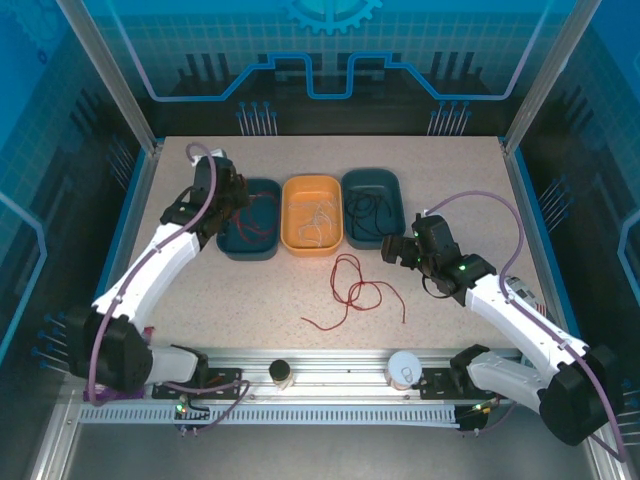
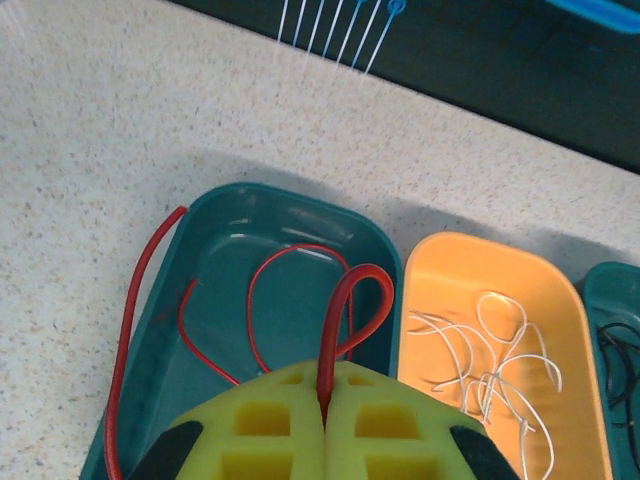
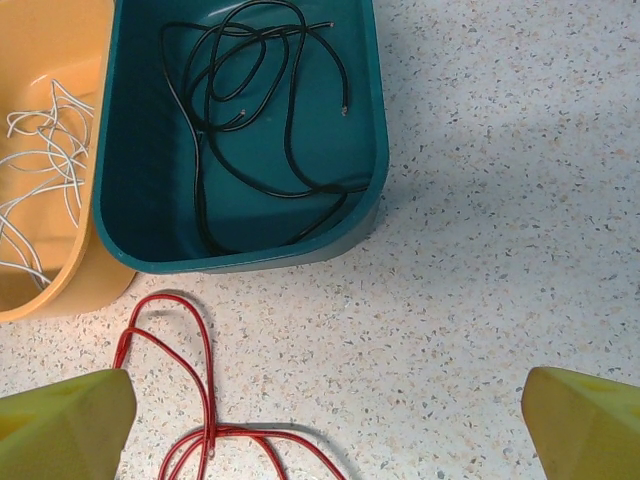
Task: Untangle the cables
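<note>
Leftmost, the left end effector [image 2: 325,425] is clamped shut on a red cable [image 2: 352,300]. Its loop rises from between the yellow pads [image 2: 270,425] over the left teal tray [image 2: 300,215]. More red strands [image 2: 262,300] curl on that tray's floor, and one of them runs along its left rim. From above, this end effector sits over the tray's far-left part, at the far left of the desk [image 2: 120,120].

Just beside that tray stands the orange tray [image 2: 450,275], which holds the whitish cables [image 2: 500,365] in a loose heap.

Next in the row is the right teal tray [image 3: 372,100], set against the orange one. The black cables [image 3: 270,120] lie coiled inside it, in overlapping loops with free ends toward the middle and right side.

On the bare desk in front of the orange and right teal trays lies a red tangle [image 1: 352,290]. It sprawls in several crossing loops, apart from all three trays.

Farthest right, the right end effector [image 3: 325,420] hangs above the desk with its jaws spread wide and nothing between them. It is near the front of the right teal tray, with part of the red tangle beneath its left fingertip [image 3: 70,420].
</note>
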Controlling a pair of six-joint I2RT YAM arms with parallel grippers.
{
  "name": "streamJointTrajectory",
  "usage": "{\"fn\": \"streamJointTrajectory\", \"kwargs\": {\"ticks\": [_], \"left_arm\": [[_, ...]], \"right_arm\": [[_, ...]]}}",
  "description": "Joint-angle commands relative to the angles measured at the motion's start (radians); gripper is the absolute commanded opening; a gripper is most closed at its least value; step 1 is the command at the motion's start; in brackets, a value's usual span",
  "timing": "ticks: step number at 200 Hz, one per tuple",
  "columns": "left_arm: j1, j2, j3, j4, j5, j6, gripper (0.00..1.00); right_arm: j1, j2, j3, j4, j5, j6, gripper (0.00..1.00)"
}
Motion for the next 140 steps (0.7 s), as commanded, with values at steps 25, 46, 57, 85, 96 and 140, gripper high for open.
{"fn": "streamJointTrajectory", "kwargs": {"ticks": [25, 46, 57, 85, 96, 140], "left_arm": [[0.009, 0.142, 0.068, 0.002, 0.044, -0.119, 0.00], [0.010, 0.204, 0.082, 0.004, 0.035, -0.143, 0.00], [0.010, 0.235, 0.086, 0.013, 0.031, -0.152, 0.00], [0.010, 0.310, 0.100, 0.045, 0.061, -0.164, 0.00], [0.010, 0.339, 0.111, 0.046, 0.067, -0.170, 0.00], [0.010, 0.418, 0.126, 0.071, 0.060, -0.187, 0.00]], "right_arm": [[0.010, -0.033, 0.005, -0.013, 0.009, 0.008, 1.00], [0.011, -0.043, -0.008, -0.006, 0.011, 0.015, 1.00], [0.011, -0.049, -0.017, 0.002, 0.010, 0.017, 1.00], [0.010, -0.059, -0.030, 0.007, 0.009, 0.022, 1.00], [0.010, -0.058, -0.032, 0.008, 0.008, 0.022, 1.00], [0.011, -0.051, -0.034, 0.013, 0.000, 0.027, 1.00]]}}
